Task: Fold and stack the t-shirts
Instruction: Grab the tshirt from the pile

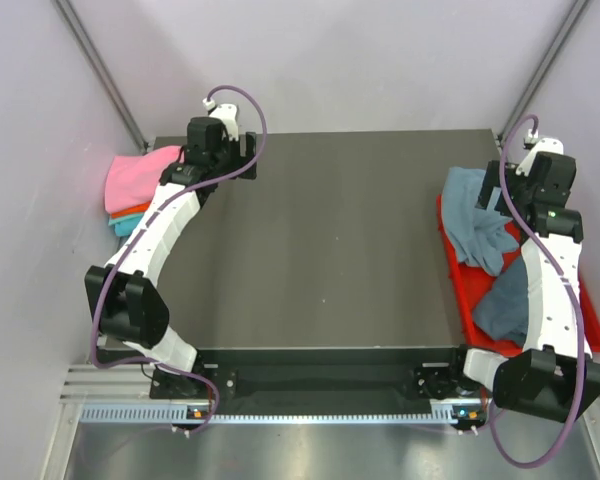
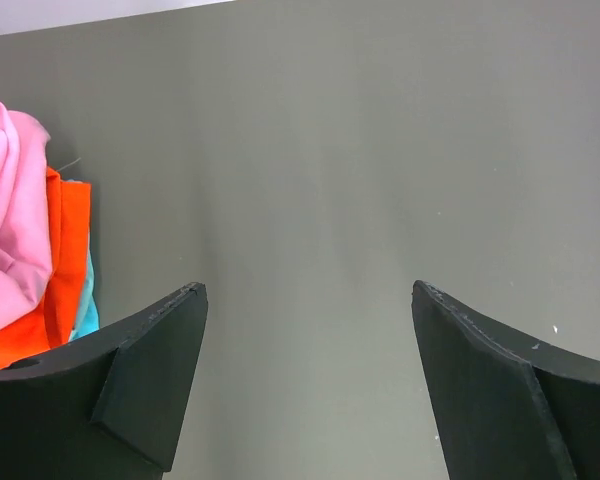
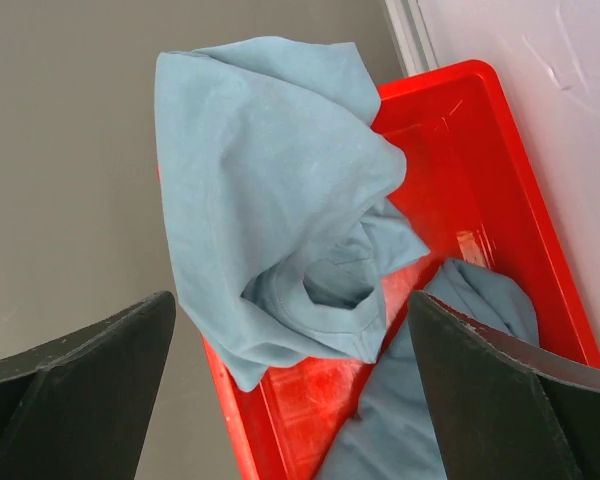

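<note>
The right gripper [image 3: 290, 300] stands spread wide, empty. A crumpled blue-grey shirt [image 3: 270, 180] lies just beyond and between its fingers, draped over the rim of the red tray [image 3: 480, 170], judged ready for a pick. The left gripper [image 2: 307, 290] is likewise released, empty. The pink, orange and teal stack [image 2: 15, 230] sits outside its left finger, and the table [image 2: 330, 150] ahead serves as the folding area.
</note>
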